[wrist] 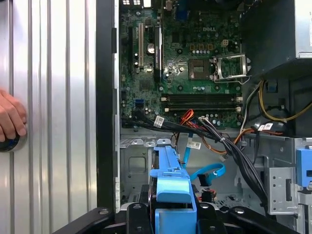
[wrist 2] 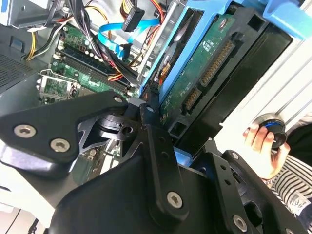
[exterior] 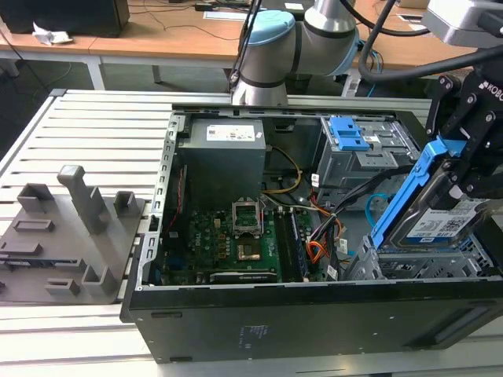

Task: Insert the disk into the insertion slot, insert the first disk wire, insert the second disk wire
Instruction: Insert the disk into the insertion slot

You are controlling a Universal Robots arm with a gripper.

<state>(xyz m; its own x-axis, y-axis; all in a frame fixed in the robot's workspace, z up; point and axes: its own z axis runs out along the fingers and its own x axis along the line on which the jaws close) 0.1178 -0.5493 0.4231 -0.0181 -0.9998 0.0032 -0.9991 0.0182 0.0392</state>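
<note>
Slatted table (exterior: 94,126), desks (exterior: 157,35) behind — disk (exterior: 440,224) aloft

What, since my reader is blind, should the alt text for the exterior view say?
The gripper holds the disk, in its blue carrier, tilted over the insertion slot at the exterior view's right of an open computer case. The second disk wire loops beside it.

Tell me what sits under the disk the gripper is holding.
The gripper holds the disk tilted over the insertion slot, a grey perforated cage. In the first wrist view, the second disk wire loops close by. The disk covers the slot's inside.
</note>
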